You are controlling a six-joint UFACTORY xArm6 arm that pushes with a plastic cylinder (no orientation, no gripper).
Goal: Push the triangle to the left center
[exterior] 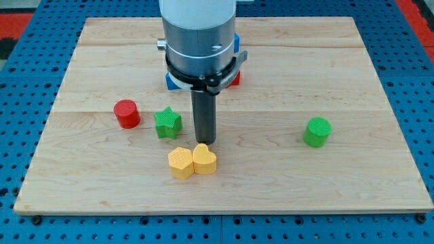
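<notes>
No triangle block can be made out. A blue block (172,80) and a red block (234,78) peek out from behind the arm's body near the view's top centre, mostly hidden, so I cannot tell their shapes. My tip (205,142) rests just above the yellow heart (204,160), which touches a yellow hexagon (180,163) on its left. A green star (167,123) lies just left of the rod. A red cylinder (127,113) stands further left. A green cylinder (317,131) stands at the right.
The wooden board (339,61) lies on a blue perforated table (420,81). The arm's grey body (200,37) covers the board's top centre.
</notes>
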